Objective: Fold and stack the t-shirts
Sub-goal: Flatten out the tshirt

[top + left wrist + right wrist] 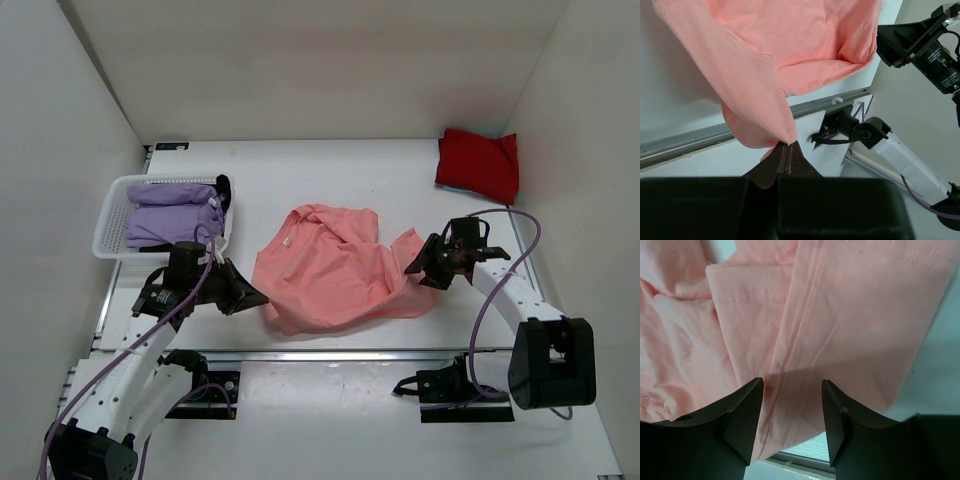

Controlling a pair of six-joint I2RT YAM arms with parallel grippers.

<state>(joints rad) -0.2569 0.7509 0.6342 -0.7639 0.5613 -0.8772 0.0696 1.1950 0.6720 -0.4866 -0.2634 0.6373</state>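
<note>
The salmon-pink t-shirt (pixel 330 270) lies crumpled across the middle of the table. My left gripper (pixel 255 297) is at its near-left corner, shut on a pinched fold of the cloth (pixel 760 125), which hangs from the fingertips (pixel 787 145). My right gripper (pixel 415 268) is at the shirt's right edge with its jaws open. In the right wrist view the pink hem (pixel 840 315) lies flat just beyond the parted fingers (pixel 747 405), ungripped. A red t-shirt (pixel 478 163) lies folded at the back right. Lavender-purple t-shirts (pixel 170 215) sit in the basket.
The white lattice basket (pixel 108 220) stands at the left, close behind my left arm. White walls enclose the table on three sides. A metal rail (pixel 330 352) runs along the near edge, just below the shirt.
</note>
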